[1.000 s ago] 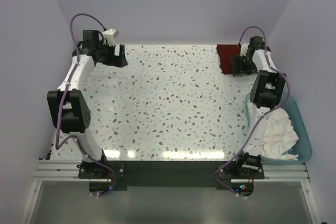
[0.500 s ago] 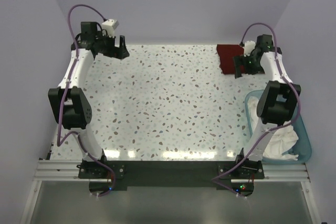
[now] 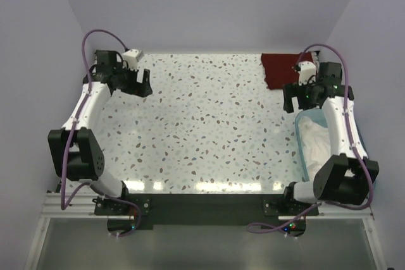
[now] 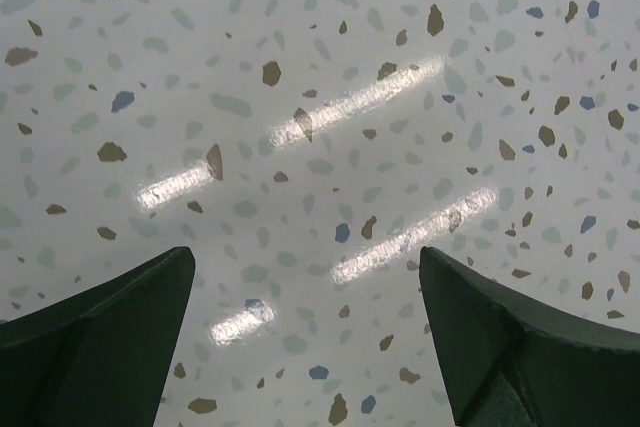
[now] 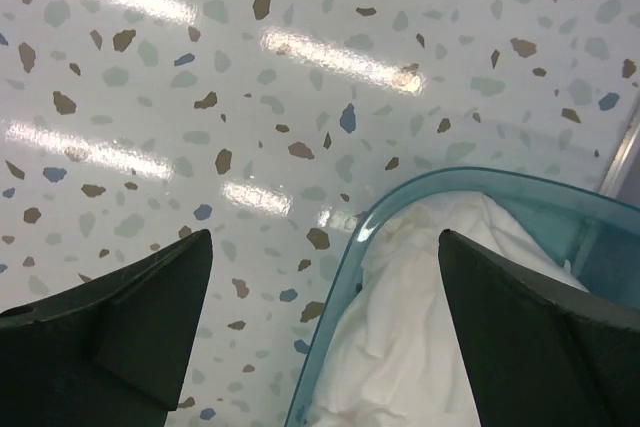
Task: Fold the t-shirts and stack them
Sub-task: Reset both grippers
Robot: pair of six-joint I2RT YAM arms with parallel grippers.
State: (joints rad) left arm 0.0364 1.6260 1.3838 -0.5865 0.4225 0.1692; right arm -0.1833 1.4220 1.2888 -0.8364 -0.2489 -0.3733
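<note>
A dark red t-shirt [image 3: 278, 69] lies folded at the far right corner of the table. A white t-shirt [image 3: 314, 142] [image 5: 440, 327] sits crumpled inside the light blue tub [image 3: 300, 136] [image 5: 345, 277] at the right edge. My right gripper [image 3: 296, 100] [image 5: 325, 247] hangs open above the tub's far rim, nothing between its fingers. My left gripper [image 3: 140, 83] [image 4: 308, 265] stands open over bare tabletop at the far left, holding nothing.
The speckled terrazzo tabletop [image 3: 202, 124] spreads between the two arms. Purple cables [image 3: 88, 45] loop off both arms. Walls close in behind and on both sides.
The right arm has swung back toward me, from beside the dark red t-shirt to above the tub's far rim. The left gripper has moved slightly toward me.
</note>
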